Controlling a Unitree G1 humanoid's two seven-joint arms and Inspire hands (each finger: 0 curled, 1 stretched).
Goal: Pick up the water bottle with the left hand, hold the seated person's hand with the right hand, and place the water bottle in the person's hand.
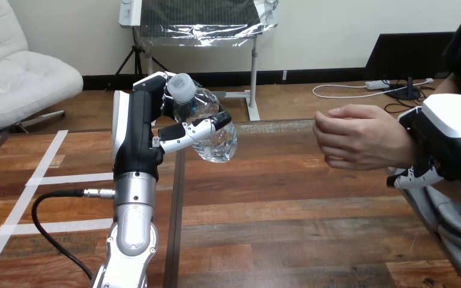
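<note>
Both grasps made: left hand clenched on water bottle, right hand round person's wrist; next, likely carry bottle across into person's hand.

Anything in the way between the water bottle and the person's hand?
No: in the head view, only bare brown wooden table shows between the clear plastic water bottle and the person's hand.

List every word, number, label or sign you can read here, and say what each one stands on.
No text can be read in this picture.
water bottle, gripped in the left robot hand: clear, no label or print showing.
right robot hand: white shell blank.
wooden table: white tape strips bare, no writing.
</note>
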